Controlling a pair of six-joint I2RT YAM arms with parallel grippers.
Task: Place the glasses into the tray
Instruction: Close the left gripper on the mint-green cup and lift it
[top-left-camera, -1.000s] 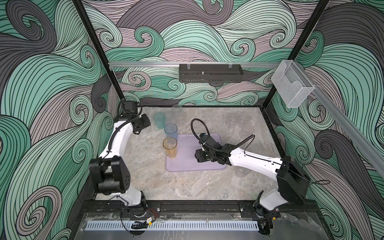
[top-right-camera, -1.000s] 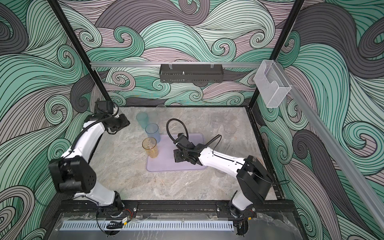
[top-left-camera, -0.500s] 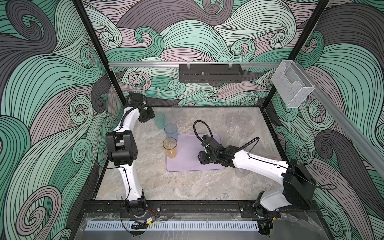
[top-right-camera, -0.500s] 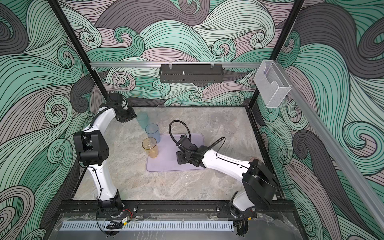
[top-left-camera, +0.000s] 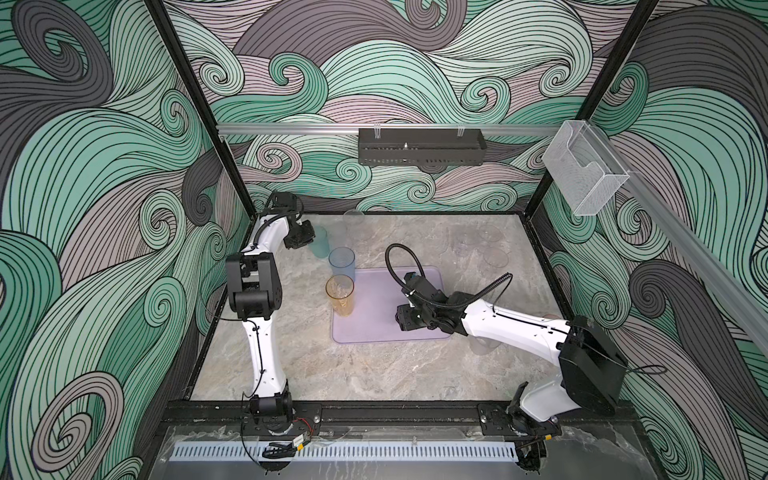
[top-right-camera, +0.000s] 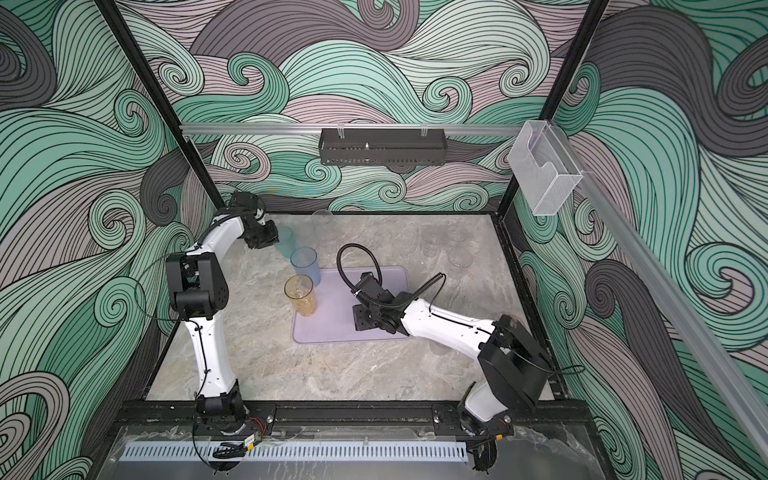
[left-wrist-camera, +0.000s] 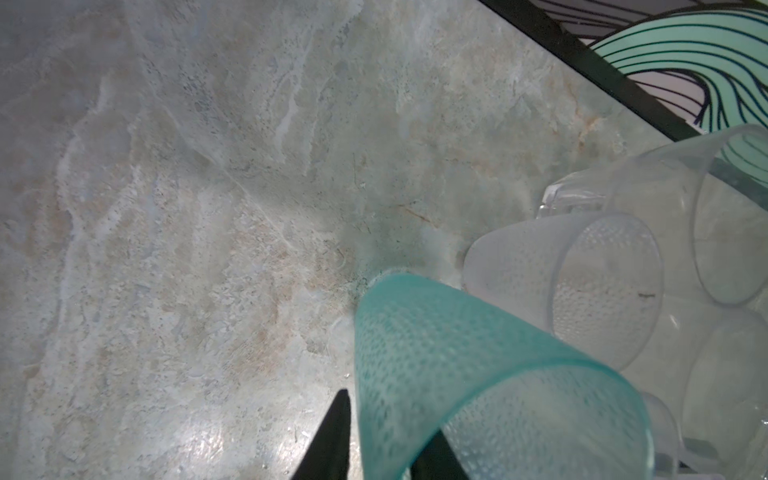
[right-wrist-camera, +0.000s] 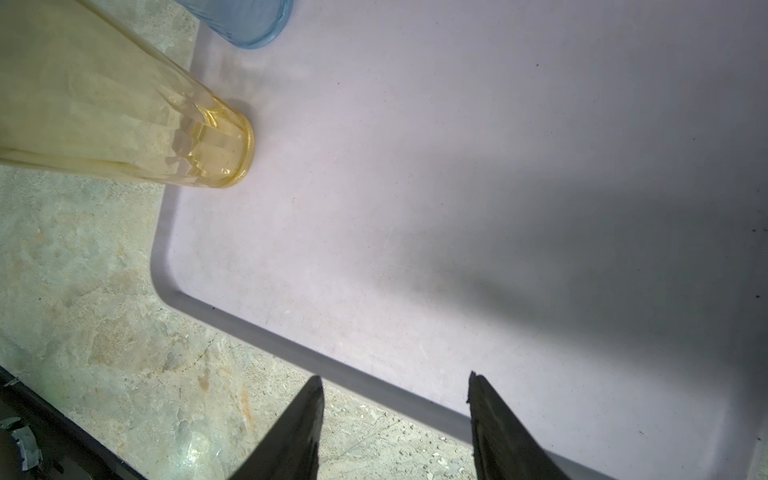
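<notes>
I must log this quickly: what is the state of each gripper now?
Left gripper: astride the teal cup wall; grip cannot be told.
Right gripper: open, empty, over the tray.

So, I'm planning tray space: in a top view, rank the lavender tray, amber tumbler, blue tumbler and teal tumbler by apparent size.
1. lavender tray, by far.
2. amber tumbler and blue tumbler: alike, not ranked.
3. teal tumbler: looks slightly smaller, but stands farther back, so unsure.

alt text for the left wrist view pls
The left tool straddles the wall of a teal dimpled translucent plastic tumbler on a grey marbled tabletop. A frosted grey cup and clear cups crowd beside it.
</notes>
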